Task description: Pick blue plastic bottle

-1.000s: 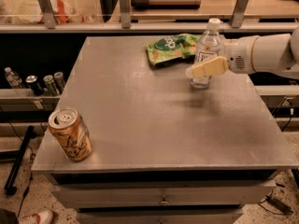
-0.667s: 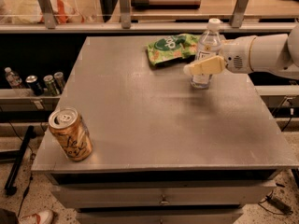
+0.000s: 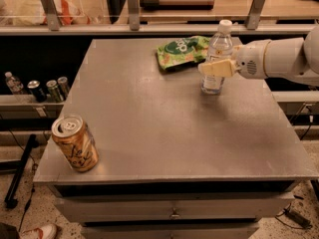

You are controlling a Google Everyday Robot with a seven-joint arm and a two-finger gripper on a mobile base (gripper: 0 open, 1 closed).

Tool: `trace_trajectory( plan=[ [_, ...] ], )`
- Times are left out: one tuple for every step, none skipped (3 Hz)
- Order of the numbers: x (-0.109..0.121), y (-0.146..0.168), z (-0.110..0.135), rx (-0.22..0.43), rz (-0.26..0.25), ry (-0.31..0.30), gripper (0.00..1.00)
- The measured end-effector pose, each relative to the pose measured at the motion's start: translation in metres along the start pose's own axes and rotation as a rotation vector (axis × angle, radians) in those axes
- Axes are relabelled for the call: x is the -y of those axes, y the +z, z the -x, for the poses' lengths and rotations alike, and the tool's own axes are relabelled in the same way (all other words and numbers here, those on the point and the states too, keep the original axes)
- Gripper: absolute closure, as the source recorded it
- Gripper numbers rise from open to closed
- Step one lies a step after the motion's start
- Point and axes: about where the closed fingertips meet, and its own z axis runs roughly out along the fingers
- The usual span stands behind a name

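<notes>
The blue plastic bottle (image 3: 219,46) is standing upright at the counter's (image 3: 164,128) far right, just beside a green snack bag (image 3: 180,51), while the tool (image 3: 212,68) is hanging across its middle, grip impossible to tell.

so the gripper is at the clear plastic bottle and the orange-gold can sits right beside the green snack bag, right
Not quite. The camera view shows the orange-gold drink can at the near left corner of the grey metal table, far from the green snack bag. The gripper is indeed at the clear plastic bottle.
</notes>
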Motion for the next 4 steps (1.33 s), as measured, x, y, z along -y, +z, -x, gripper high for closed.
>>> trace_trajectory(
  plan=[
    [-0.001, 0.003, -0.002, -0.004, 0.008, 0.0, 0.85],
    [0.002, 0.0, 0.007, -0.018, 0.011, -0.012, 1.0],
    [0.009, -0.011, 0.028, -0.031, 0.0, -0.047, 1.0],
    [0.015, -0.026, 0.052, -0.036, -0.022, -0.087, 1.0]
  ],
)
